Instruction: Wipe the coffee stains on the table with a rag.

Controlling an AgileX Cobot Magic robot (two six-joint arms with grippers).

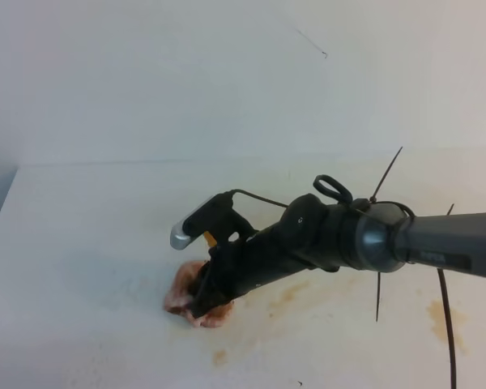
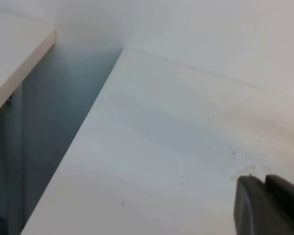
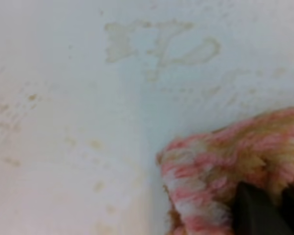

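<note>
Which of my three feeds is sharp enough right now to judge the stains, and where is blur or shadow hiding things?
Exterior high: evenly lit, fairly sharp; amber coffee stains show beside the rag, which the right gripper partly hides. Right wrist: close and soft, the rag fuzzy, pale stain rings readable. Left wrist: hazy, bluish shadow across the table, a dark blurred gripper part at the corner; stains barely visible.

The exterior high view looks down from the front over the broad off-white matte table (image 1: 89,243). The right wrist view sits very near the lumpy pinkish-orange cloth rag (image 3: 235,166), which both views share. The left wrist view looks along the table's edge.
</note>
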